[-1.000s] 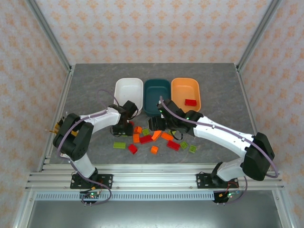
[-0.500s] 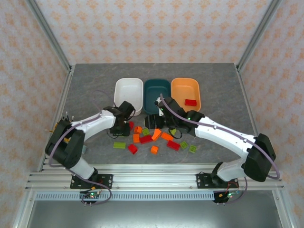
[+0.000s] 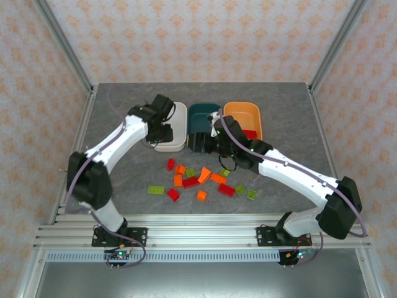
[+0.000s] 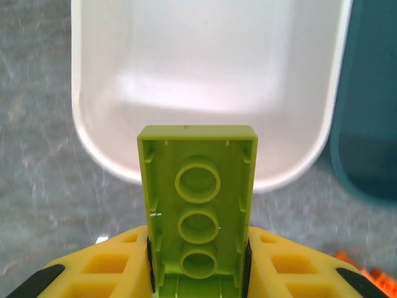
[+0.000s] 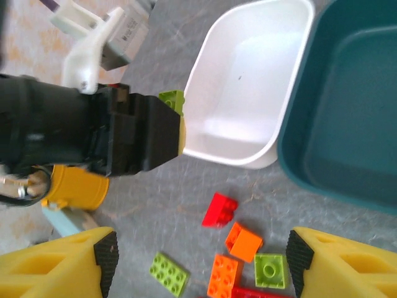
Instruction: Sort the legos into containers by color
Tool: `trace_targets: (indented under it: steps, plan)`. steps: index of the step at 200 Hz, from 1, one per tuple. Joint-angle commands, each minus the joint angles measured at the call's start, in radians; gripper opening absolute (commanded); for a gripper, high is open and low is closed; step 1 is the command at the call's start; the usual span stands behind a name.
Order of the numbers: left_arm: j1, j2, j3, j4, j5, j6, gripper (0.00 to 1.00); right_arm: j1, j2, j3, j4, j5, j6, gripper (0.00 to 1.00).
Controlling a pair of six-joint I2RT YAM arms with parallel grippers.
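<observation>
your left gripper [image 4: 198, 276] clamps 1 lime green brick [image 4: 197, 205] by its near end, long axis pointing far across the near rim of the white tub [image 4: 93, 112], hollow underside showing. the teal tub [image 4: 369, 124] sits just right. your right gripper [image 5: 198, 261] gapes wide and empty above loose bricks [image 5: 243, 241].

Lime green brick [image 4: 197, 217]; white tub [image 4: 205, 62]; teal tub [image 4: 372, 93]; orange tub [image 3: 239, 117]; grey mottled table [image 3: 118, 102].

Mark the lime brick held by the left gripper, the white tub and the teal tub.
lime brick [image 4: 197, 211], left wrist view, on its hollow underside.
white tub [image 4: 205, 68], left wrist view, on its bare floor.
teal tub [image 5: 353, 105], right wrist view, on its bare floor.
</observation>
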Motion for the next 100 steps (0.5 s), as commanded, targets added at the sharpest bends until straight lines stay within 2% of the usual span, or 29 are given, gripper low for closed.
trace_targets:
  steps: [1,28,51,72,100]
  plan:
    - [0.047,0.156,0.136,-0.061,0.014,0.033,0.34,-0.032,-0.042,0.030,0.044,0.052,0.046,0.74]
    - [0.074,0.357,0.323,-0.098,0.007,0.053,0.34,-0.045,-0.079,0.009,0.012,0.081,0.042,0.74]
    - [0.088,0.460,0.421,-0.127,-0.002,0.054,0.36,-0.047,-0.104,-0.013,-0.036,0.110,0.053,0.74]
    - [0.090,0.495,0.452,-0.143,0.000,0.049,0.50,-0.048,-0.122,-0.028,-0.079,0.133,0.053,0.76]
    - [0.090,0.452,0.443,-0.135,0.007,0.043,0.66,-0.052,-0.147,-0.034,-0.147,0.175,0.039,0.76]
